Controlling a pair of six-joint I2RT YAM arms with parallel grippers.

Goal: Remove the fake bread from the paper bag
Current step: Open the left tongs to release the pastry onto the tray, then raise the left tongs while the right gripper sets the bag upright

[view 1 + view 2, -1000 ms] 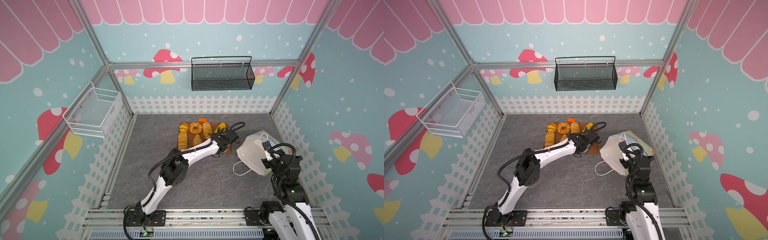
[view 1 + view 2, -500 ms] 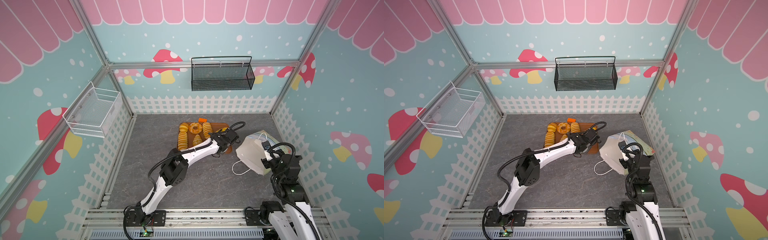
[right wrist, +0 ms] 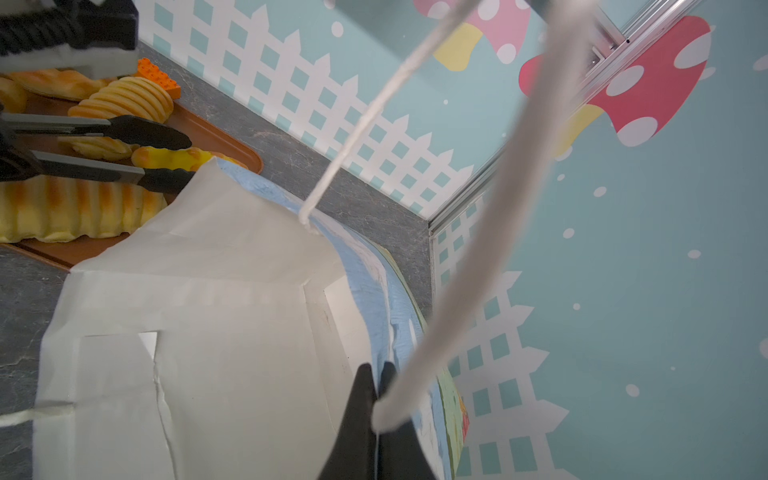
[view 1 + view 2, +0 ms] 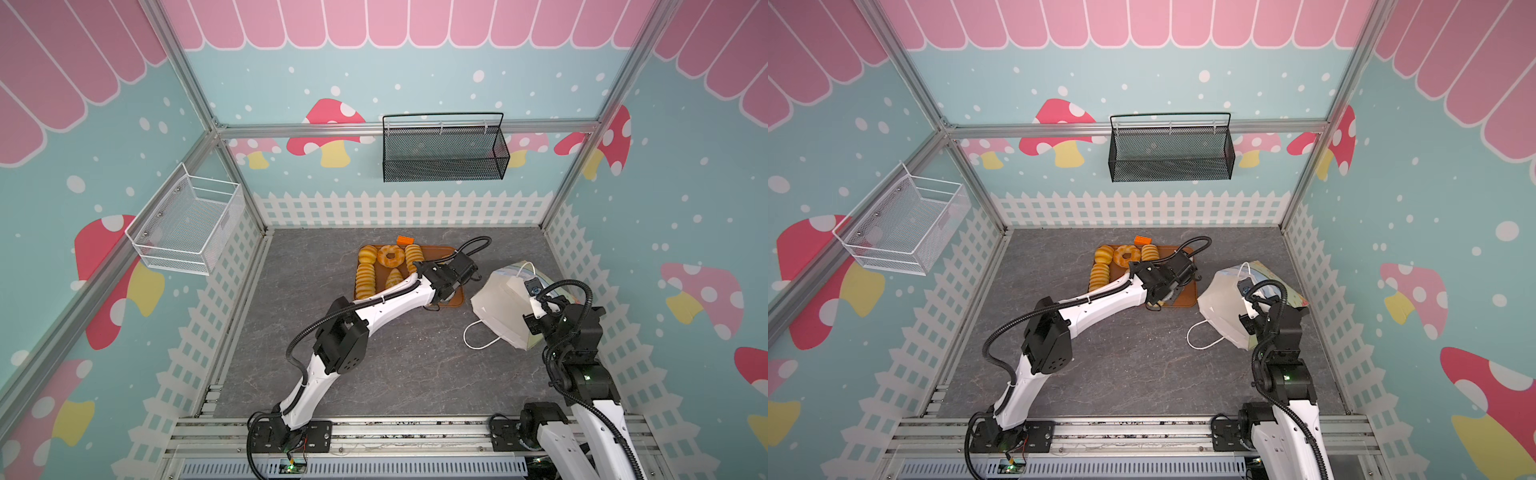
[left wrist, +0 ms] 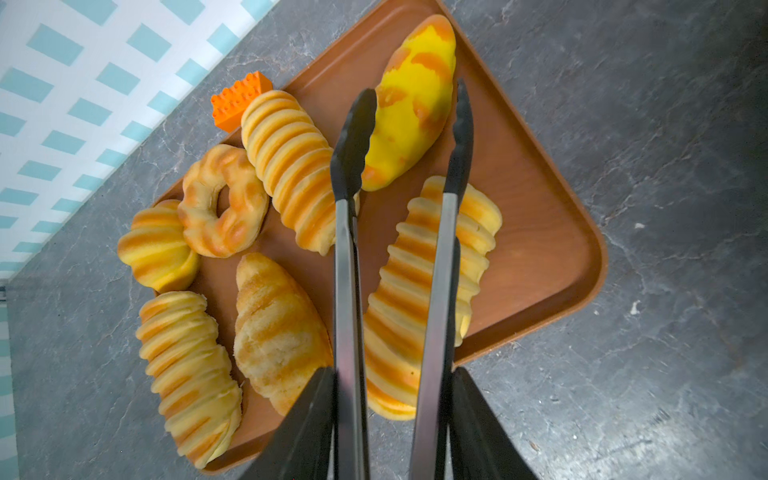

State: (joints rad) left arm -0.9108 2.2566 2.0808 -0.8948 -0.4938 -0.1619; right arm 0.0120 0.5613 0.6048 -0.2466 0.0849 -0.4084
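Tabletop tray [image 5: 540, 232]: L hand [image 5: 392, 374] holds tongs [image 5: 345, 270] astride bread [image 5: 415, 95]; R hand [image 3: 376, 370] prob. pinches bag [image 3: 208, 311] rim.

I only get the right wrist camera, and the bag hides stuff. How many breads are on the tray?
Observer: Seven pieces of fake bread lie on the tray, counted in the left wrist view.
Kid: Is there a doughnut?
Observer: Yes, a ring doughnut, between a small bun and a ridged roll.
Kid: What holds the tongs?
Observer: The left pincer clasps both arms of the tongs from outside.
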